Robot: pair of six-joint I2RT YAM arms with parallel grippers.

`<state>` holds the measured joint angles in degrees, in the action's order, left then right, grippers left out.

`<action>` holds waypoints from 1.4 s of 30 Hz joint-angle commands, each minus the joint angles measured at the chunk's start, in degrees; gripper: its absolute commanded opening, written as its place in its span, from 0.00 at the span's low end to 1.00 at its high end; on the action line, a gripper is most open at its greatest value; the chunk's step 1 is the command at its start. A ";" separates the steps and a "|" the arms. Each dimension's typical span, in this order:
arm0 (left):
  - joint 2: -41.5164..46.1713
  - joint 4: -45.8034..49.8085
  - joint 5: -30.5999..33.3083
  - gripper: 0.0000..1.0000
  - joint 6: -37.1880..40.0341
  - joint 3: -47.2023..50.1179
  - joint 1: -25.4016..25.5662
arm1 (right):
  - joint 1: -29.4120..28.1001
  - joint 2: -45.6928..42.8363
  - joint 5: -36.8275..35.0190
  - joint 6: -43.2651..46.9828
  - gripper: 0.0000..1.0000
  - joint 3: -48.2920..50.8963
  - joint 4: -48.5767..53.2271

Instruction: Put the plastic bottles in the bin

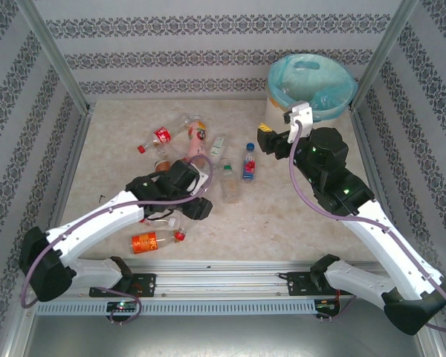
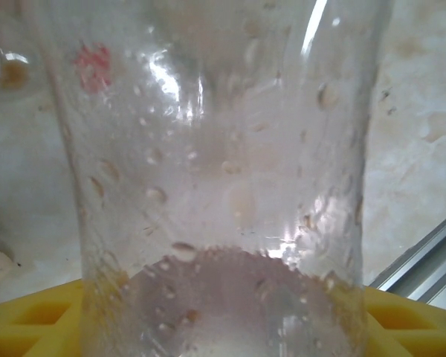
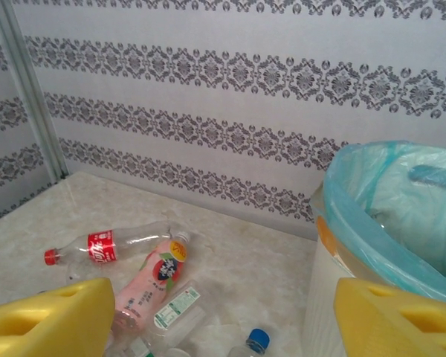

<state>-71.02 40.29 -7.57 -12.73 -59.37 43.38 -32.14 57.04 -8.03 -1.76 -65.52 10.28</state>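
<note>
- Clamped in the left gripper [image 2: 223, 327]: one clear, unlabelled plastic bottle [image 2: 223, 186], with yellow pads [image 2: 30, 327] partway closed and pressed on both flanks. Taken across the broad body, probably for a steadier hold on a thin, smooth wall.
- Held over the near-left part of the beige tabletop [image 1: 282, 216], well apart from the bin. Already off the surface.
- Lying on their sides toward the middle and far side, loose and scattered:
  - red-labelled clear bottle with a red cap [image 1: 162, 137]
  - pink bottle [image 3: 152, 286] just beside it
  - white-and-green-labelled bottle [image 1: 218, 146]
  - blue-capped, blue-labelled bottle [image 1: 249, 163]
  - plain clear bottle [image 1: 229, 184]
- Resting by the near edge: orange-labelled bottle [image 1: 152, 241].
- Standing in the far-right corner: round cream-white waste bin [image 1: 279, 88] with a light turquoise bag liner folded over the rim. Mouth facing up, so ready for drops from above. Contents too unclear to tell.
- Hovering just left of the bin: right gripper [image 3: 223, 320], yellow fingers [image 3: 44, 320] spread wide with nothing between them. Seemingly kept high and beside the rim, with the blue-capped, blue-labelled bottle the closest loose one.
- Judged as the pick-up step of one bottle, with most of the job ahead.
- Calls next for a further lift, then a long carry right and far to the bin mouth.
- Likely hazards: slipping or crushing of the slick bottle, and crowding the right arm near the rim.
</note>
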 commanded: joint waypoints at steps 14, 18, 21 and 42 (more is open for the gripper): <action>13.20 -38.80 -7.28 0.65 14.66 4.49 -0.39 | -1.06 2.22 40.39 -3.30 0.84 -1.10 -10.50; 13.59 -43.36 -10.74 0.64 15.63 4.78 -0.40 | -2.00 2.69 46.10 -4.03 0.87 -1.45 -13.51; 13.89 -45.48 -13.91 0.62 15.40 5.09 -0.40 | -2.86 2.99 49.13 -3.91 0.91 -1.94 -14.56; 15.31 -49.35 -23.22 0.62 16.07 6.76 -0.37 | -8.15 5.91 51.22 -1.42 0.72 -4.36 -14.13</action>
<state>-56.82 -5.67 -28.82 2.44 -53.04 43.38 -39.64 63.16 41.15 -4.14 -68.58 -2.02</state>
